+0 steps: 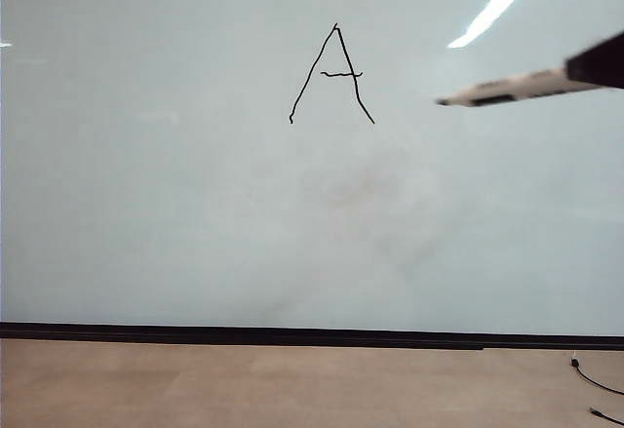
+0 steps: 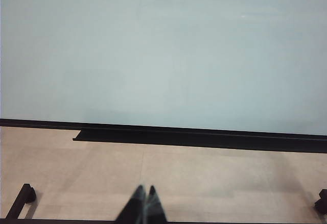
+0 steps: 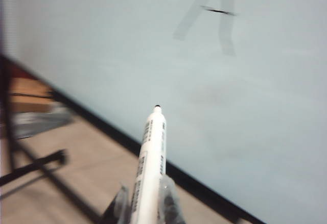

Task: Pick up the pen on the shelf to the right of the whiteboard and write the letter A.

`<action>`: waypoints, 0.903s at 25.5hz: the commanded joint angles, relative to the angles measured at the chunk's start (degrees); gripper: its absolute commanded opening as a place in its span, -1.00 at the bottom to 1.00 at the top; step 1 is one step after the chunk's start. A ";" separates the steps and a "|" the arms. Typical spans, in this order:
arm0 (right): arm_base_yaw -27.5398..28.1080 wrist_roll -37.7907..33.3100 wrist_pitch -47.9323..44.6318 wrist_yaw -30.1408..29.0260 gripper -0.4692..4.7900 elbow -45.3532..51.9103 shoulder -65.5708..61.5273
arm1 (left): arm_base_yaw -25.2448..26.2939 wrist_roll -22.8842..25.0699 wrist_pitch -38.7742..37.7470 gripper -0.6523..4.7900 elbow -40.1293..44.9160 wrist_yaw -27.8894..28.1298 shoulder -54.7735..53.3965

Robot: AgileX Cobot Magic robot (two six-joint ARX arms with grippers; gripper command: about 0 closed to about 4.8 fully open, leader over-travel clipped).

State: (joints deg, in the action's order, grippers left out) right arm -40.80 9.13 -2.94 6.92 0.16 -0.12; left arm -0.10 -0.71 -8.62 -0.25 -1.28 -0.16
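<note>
Right gripper (image 3: 145, 203): closed on the pen (image 3: 149, 168); both clear finger pads press the white barrel from either side, near its rear end.
Right gripper, location: at the right edge of the exterior view, seen there only as a dark block (image 1: 600, 60), level with the upper half of the letter.
Pen: held nearly level in the exterior view (image 1: 517, 87), dark tip pointing toward the letter, tip off the board surface as far as can be judged; the picture is blurred there.
Pen tip to letter: apart; a clear gap of bare board lies between the tip and the right leg of the letter A (image 1: 333, 75).
Letter A: drawn in thin black line on the upper middle of the whiteboard (image 1: 146, 204), two legs and a short wavy crossbar; smeared by motion blur in the right wrist view (image 3: 214, 15).
Left gripper (image 2: 144, 203): jaws together, fingertips touching, holding nothing.
Left gripper, location: low, above the tan floor (image 2: 204, 183), short of the black strip (image 2: 204, 138) along the board's lower edge.
Whiteboard surface: faint grey smudge below the letter.
</note>
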 commanded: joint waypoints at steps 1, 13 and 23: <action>6.34 0.04 -1.33 -1.38 -0.85 -0.22 0.04 | 0.00 0.24 0.50 -0.78 -0.13 -0.02 -0.02; 44.89 -6.56 -1.53 -14.56 -0.85 -0.20 0.04 | -0.02 0.26 0.50 -0.78 -0.13 -0.02 -0.02; 45.33 -6.58 1.40 -12.07 -0.85 -0.20 0.04 | 0.00 0.26 0.50 -0.78 -0.13 -0.02 -0.02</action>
State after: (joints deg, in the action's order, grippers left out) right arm 4.54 2.70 -1.41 -5.43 0.16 -0.10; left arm -0.10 -0.69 -8.62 -0.25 -1.28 -0.16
